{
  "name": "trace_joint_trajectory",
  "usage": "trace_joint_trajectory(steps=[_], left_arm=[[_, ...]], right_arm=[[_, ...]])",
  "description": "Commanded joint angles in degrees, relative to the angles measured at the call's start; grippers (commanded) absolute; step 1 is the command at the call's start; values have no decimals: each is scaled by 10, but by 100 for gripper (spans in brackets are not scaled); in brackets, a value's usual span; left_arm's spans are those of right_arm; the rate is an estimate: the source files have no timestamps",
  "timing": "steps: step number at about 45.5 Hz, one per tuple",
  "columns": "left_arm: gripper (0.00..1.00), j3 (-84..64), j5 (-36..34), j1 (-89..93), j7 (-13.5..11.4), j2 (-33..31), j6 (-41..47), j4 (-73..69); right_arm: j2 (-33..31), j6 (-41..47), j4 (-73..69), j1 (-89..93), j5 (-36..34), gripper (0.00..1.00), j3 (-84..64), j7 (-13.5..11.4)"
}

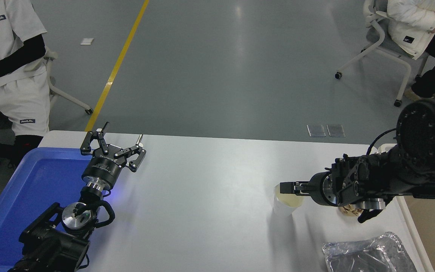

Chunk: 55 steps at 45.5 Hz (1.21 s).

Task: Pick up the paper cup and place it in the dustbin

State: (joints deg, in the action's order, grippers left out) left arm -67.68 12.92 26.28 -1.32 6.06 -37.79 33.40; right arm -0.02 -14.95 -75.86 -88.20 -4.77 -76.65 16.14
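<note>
1. Black right arm reaching in from the right edge, held low and pointing steeply down over the white table [210,211], wrist pointing toward the picture's left.
2. Right gripper [287,187] seen across the mouth of the paper cup [283,206], dark tip over the far rim; open or closed cannot be told from this angle, nor whether it touches the cup.
3. Paper cup upright on the table, right of centre, cream inside partly showing beneath the gripper tip.
4. Left arm parked at the lower left, left gripper [112,145] raised by the far right corner of the blue tray [21,196], fingers spread wide with nothing between them.
5. Crumpled brown paper ball [349,210] just behind the right wrist, mostly hidden by it, close to the cup's right.
6. Crinkled silver foil tray [368,255] at the lower right corner of the table, nearer the camera than the cup and apart from it; inside looks bare.
7. Beige dustbin [434,230] off the table's right edge, only a strip of wall visible, contents out of sight.
8. Blue tray on the left side of the table, bare blue floor showing.
9. Seated person [11,64] in white at the upper left beyond the table; another seated person [417,26] on a wheeled chair at the upper right.
</note>
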Motion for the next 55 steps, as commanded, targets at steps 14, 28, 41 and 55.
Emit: trace_joint_trajectory(steps=[14, 28, 41, 55], left_arm=[[99, 0, 0, 0, 0, 0, 0, 0], [99, 0, 0, 0, 0, 0, 0, 0], [99, 0, 0, 0, 0, 0, 1, 0], [99, 0, 0, 0, 0, 0, 1, 0]], right_arm=[[0, -94, 8, 36, 40, 62, 3, 0], [0, -103, 3, 36, 60, 0, 4, 2], [0, -102, -3, 27, 60, 0, 4, 2], [0, -102, -50, -31, 61, 0, 4, 4]])
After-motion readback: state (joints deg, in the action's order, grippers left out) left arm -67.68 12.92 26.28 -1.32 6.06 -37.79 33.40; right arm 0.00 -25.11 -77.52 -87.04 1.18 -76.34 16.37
